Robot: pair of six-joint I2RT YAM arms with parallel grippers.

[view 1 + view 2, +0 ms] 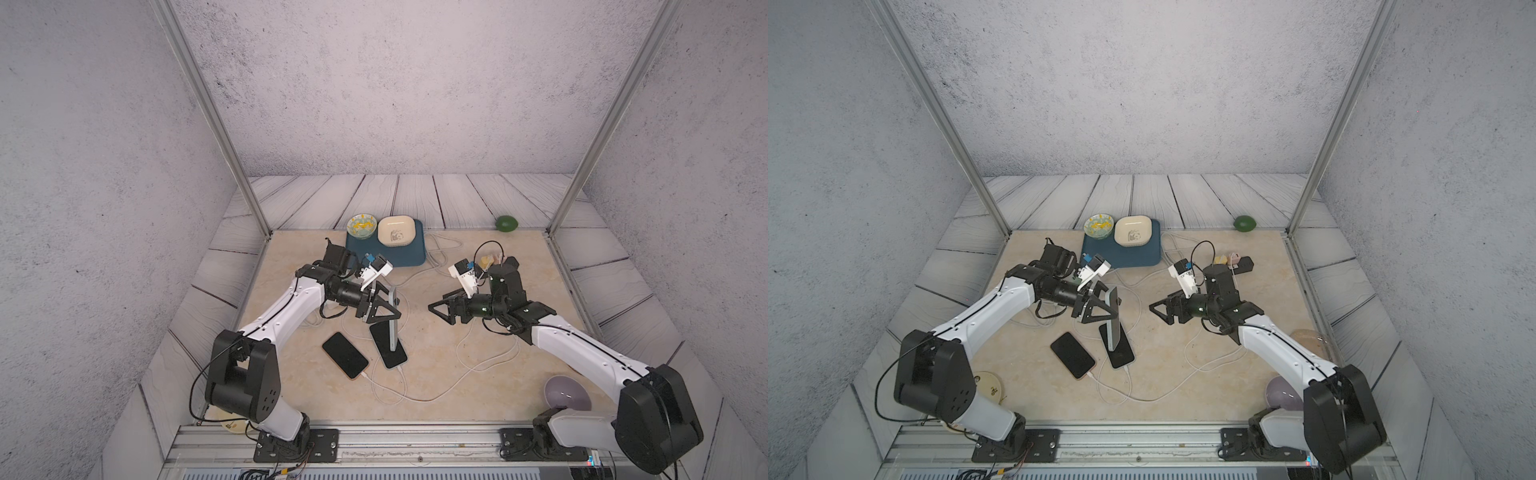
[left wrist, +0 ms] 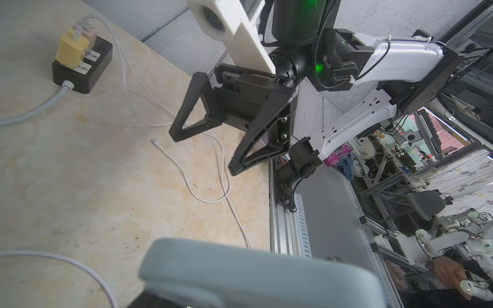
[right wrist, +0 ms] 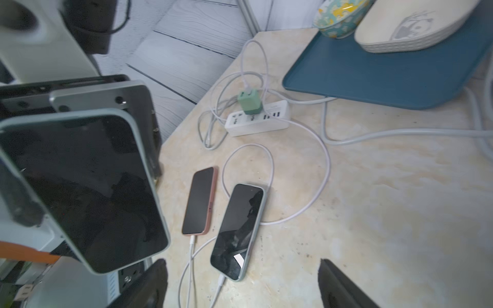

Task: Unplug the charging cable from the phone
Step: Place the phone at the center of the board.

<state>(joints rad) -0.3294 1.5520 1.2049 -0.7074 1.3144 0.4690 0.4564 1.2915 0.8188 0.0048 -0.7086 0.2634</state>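
Beige marble tabletop (image 1: 311, 395) carries a dark blue tray (image 1: 409, 257) bearing a cream dish with a panda drawing (image 1: 397, 236). Robotward of the tray, the left claw (image 1: 388, 309) clamps a grey-green-cased phone (image 3: 80, 186) upright off the table. Right of the tray, the right claw (image 2: 202, 153) gapes empty near the white charging cable (image 2: 186, 181), its plug (image 2: 154, 140) lying free on the marble.

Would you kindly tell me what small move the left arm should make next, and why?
Probably hold the grey-green cased phone still for the right gripper to take, then let go. The left gripper clamps it upright above the table, a loose white cable plug lies free on the surface, and the right gripper stands open and empty, so the unplugging looks done.
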